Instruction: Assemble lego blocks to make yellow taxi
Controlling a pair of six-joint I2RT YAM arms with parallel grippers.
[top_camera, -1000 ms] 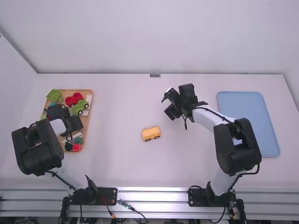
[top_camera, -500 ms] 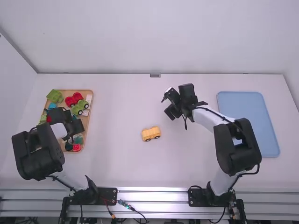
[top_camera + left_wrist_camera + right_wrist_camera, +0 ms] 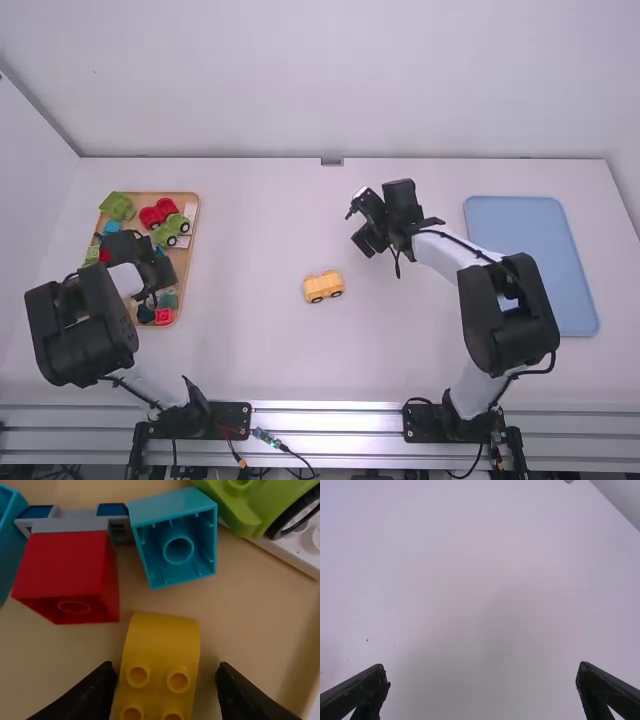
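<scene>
Over the wooden tray of blocks is my left gripper (image 3: 154,272) in the high view. In the left wrist view, that gripper (image 3: 164,672) has its fingers spread on both sides of a curved yellow block with studs (image 3: 161,645), a gap showing on the right. A yellow car base with black wheels (image 3: 323,287) stands mid-table. My right gripper (image 3: 358,230) is held above the table, beyond and to the right of the car base; in the right wrist view the gripper (image 3: 483,677) is wide open with nothing between its fingers.
The wooden tray (image 3: 186,262) at left holds green vehicles (image 3: 172,229), red pieces (image 3: 158,212) and other blocks. Close to the yellow block are a red block (image 3: 70,575) and a teal block (image 3: 177,540). A blue tray (image 3: 530,265) lies at right, partly behind the right arm.
Over the last second the left arm has shifted slightly above the tray, uncovering a red piece and a blue one near its far left. The right arm and the car base have stayed put.
</scene>
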